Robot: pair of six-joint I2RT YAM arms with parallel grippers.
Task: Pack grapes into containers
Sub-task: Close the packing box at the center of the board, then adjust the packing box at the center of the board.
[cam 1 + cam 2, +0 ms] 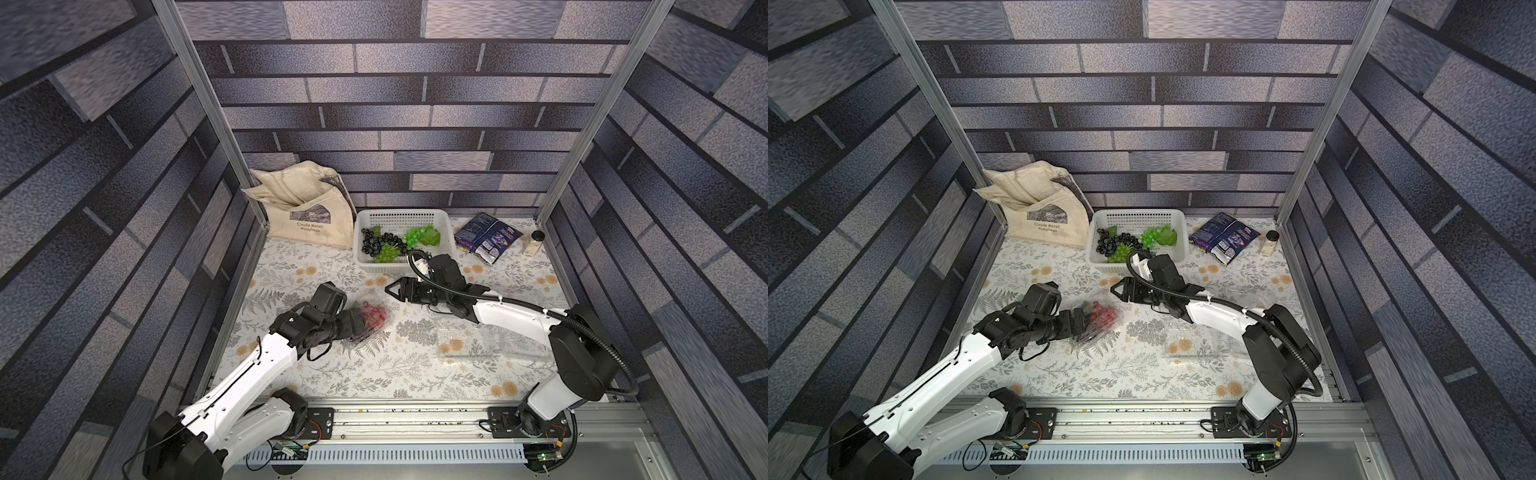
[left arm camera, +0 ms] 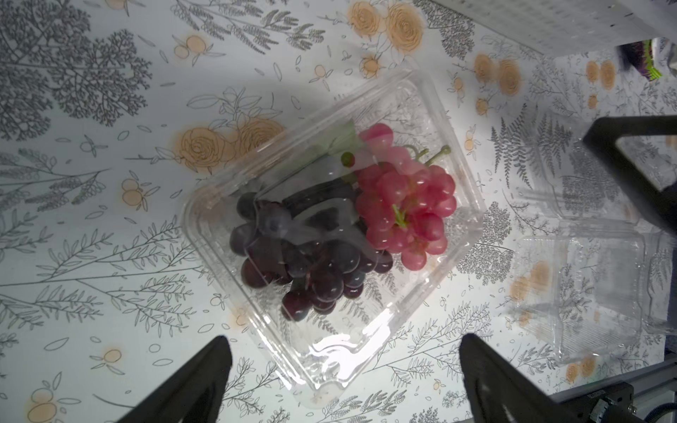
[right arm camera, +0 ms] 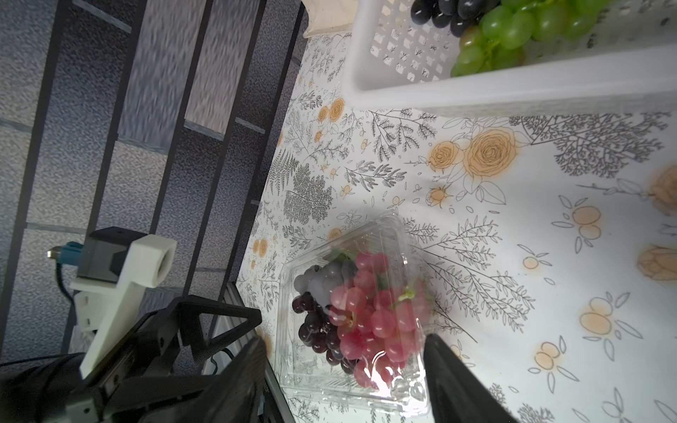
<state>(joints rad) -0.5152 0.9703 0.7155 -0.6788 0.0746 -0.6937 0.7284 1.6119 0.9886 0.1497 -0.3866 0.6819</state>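
Step check: filled container (image 2: 329, 366) loaded, both grippers free of it.
Contents: red bunch (image 2: 403, 205) and dark bunch (image 2: 304, 263) lie inside this clamshell on the table. Lid appears down, but glare on the clear plastic leaves the latch unconfirmed. The left gripper (image 2: 346, 340) has jaws spread wide either side of one corner, no grip. The right gripper (image 3: 344, 340) has jaws apart too, holding nothing, just beside. Nxt move, by my judgement: R arm to basket (image 1: 401, 212) for green grapes (image 1: 419, 235), then into the empty containers (image 1: 465, 338).

floral counter (image 1: 374, 374) holds tote bag (image 1: 316, 224), white basket (image 1: 401, 214), snack bag (image 1: 486, 237), small jar (image 1: 534, 243), grape-filled clamshell (image 1: 376, 313), empty clamshells (image 1: 465, 338)
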